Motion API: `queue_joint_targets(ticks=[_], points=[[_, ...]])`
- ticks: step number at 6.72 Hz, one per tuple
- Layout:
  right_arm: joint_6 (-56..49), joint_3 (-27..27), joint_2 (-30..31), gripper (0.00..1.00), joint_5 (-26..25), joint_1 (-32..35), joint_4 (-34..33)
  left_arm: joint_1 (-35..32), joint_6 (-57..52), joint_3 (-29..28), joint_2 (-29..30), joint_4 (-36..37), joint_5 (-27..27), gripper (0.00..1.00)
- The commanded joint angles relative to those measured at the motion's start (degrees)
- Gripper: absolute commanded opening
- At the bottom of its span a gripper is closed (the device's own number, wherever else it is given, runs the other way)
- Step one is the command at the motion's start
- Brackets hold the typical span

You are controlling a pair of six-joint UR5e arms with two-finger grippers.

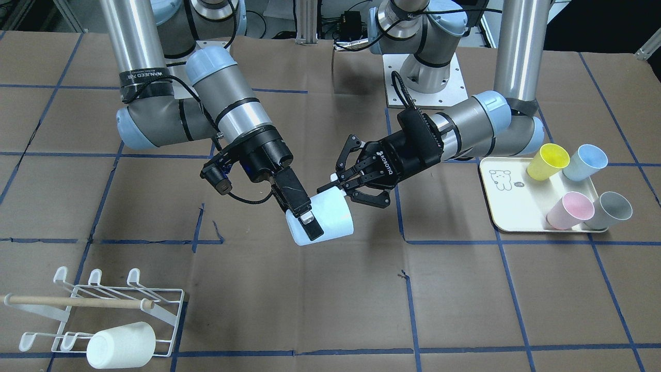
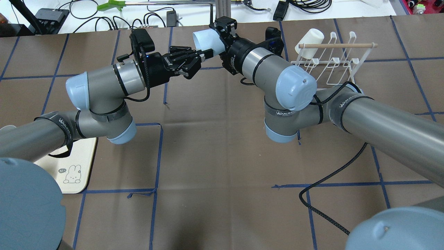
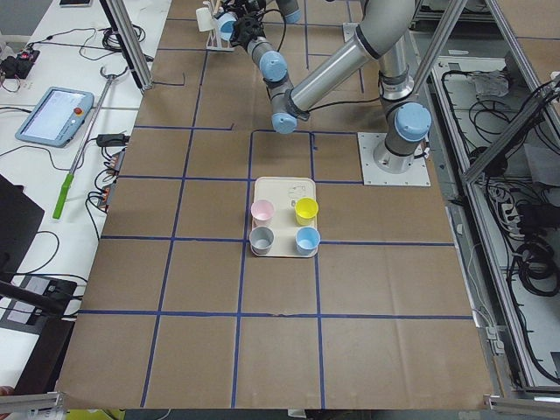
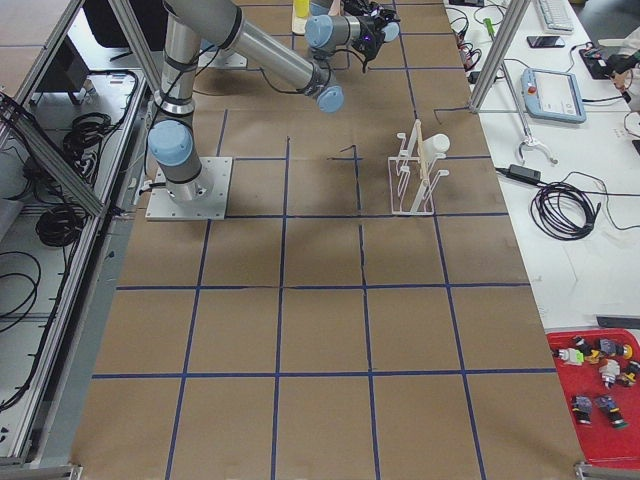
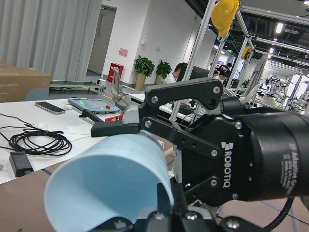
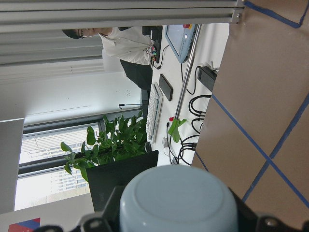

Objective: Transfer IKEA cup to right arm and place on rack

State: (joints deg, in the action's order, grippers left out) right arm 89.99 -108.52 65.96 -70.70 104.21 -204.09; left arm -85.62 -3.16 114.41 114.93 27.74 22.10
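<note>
while the right hand clamps the body of the pale blue cup and the left hand pinches its rim, the handover hangs in mid-air over the centre of the tabletop. in the front-facing view the right hand reaches in from the upper left with 1 finger pressed flat across the cup's wall near the base, the other hidden behind it. its wrist camera looks onto the cup's round base. the left hand comes in from the right of the frame, its 2 fingertips drawn together on the upper edge of the rim. the cup's long axis runs roughly level, with the base to the left of the frame and the mouth to the right, facing the left hand. the rack sits at the lower left of that frame, well apart from the cup and on the right arm's side, with 1 white cup lying on it. judging by this, the left hand must let go before the right can carry the cup down and left to the rack.
</note>
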Motion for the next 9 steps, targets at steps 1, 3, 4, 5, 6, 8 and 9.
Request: queue_joint_targets(ticks=[1, 3, 4, 5, 6, 8, 9], points=[[-0.17, -0.11, -0.12, 0.43, 0.04, 0.03, 0.01, -0.08, 1.13, -0.68, 0.21, 0.04, 1.97, 0.54], [-0.17, -0.11, -0.12, 0.41, 0.04, 0.03, 0.01, -0.08, 2.90, -0.68, 0.12, 0.04, 2.16, 0.68], [-0.17, -0.02, -0.21, 0.40, 0.04, 0.03, 0.01, -0.08, 2.90, -0.68, 0.12, 0.04, 2.16, 0.77], [-0.26, 0.07, -0.21, 0.39, 0.13, 0.03, 0.01, -0.08, 3.25, -0.68, -0.23, 0.04, 1.99, 0.88], [-0.34, 0.15, -0.30, 0.36, 3.00, -0.15, 0.01, 0.62, 4.03, 0.02, -1.01, 0.04, 0.85, 0.94], [-0.43, 0.16, -0.13, 0.36, 4.17, -1.81, 0.01, 9.00, 4.74, 0.37, -1.02, 0.21, -11.12, 0.98], [-0.52, 0.16, -0.12, 0.36, 4.43, -3.65, -0.08, 13.76, 4.92, 0.29, -0.15, 0.91, -16.77, 0.97]])
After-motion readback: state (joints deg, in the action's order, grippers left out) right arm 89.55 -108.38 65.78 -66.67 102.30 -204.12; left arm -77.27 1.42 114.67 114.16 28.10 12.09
